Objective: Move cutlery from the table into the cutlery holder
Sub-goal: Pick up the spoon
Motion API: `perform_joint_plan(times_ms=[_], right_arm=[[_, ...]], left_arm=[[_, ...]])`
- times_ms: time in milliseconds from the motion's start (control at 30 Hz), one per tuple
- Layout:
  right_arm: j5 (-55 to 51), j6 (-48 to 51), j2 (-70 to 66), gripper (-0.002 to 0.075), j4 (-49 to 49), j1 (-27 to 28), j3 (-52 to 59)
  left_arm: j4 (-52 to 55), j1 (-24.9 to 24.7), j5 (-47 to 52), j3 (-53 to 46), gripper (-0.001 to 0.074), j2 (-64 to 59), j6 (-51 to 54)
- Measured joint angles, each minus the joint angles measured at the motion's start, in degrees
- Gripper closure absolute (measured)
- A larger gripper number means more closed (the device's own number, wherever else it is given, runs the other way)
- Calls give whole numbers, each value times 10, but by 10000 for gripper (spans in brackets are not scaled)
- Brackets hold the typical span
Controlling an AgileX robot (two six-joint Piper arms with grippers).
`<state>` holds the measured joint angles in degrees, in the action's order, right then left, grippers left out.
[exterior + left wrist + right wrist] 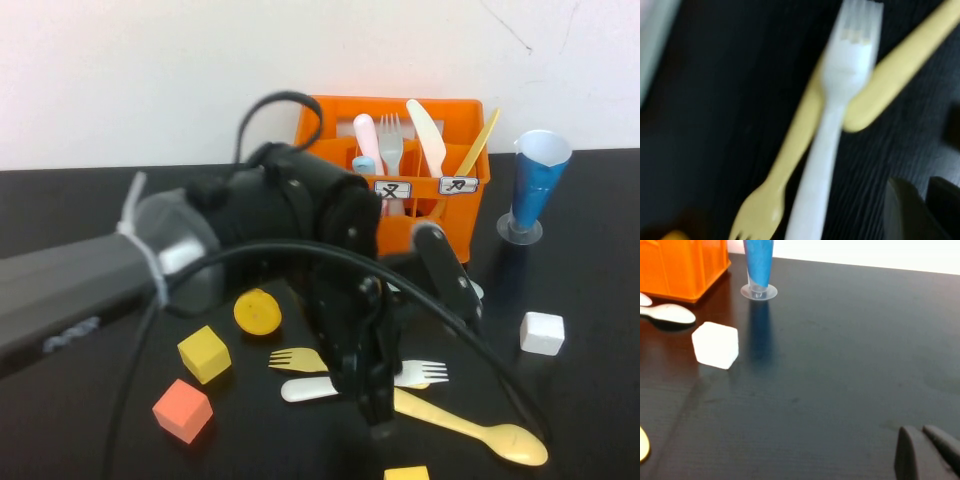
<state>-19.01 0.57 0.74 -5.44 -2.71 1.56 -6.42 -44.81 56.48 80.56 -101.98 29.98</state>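
The orange cutlery holder [440, 215] stands at the back of the black table [90, 210] and holds a pink piece, a pale fork, a white knife and a yellow piece. On the table lie a yellow fork [297, 358], a white fork [424, 373] and a yellow spoon [480, 428]. My left gripper [377, 418] hangs well above these pieces, shut and empty. In the left wrist view the white fork [832, 125] lies across the yellow fork [790, 145] and the yellow spoon [900, 60], beside my left gripper [926, 200]. My right gripper [924, 440] is shut and empty over bare table.
A blue cone cup [535, 180] stands right of the holder, with a white cube [542, 333] in front of it. A yellow cube [205, 353], an orange cube [183, 410] and a round yellow toy [258, 311] lie at the left. Another yellow cube [407, 473] sits at the front edge.
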Motion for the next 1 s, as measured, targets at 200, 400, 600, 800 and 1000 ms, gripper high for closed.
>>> perform_joint_plan(times_ms=[200,400,600,800,1000], right_arm=[[0,0,0,729,0,0,0],[0,0,0,729,0,0,0],[0,0,0,729,0,0,0],[0,0,0,729,0,0,0],[0,0,0,729,0,0,0]], left_arm=[[-13,-41,-23,0,570,-39,160],[-50,-75,-56,0,558,-79,296],[-55,-86,-95,0,507,-96,320],[-42,-88,-107,2,360,-96,324],[-22,-88,-112,3,314,-97,324]])
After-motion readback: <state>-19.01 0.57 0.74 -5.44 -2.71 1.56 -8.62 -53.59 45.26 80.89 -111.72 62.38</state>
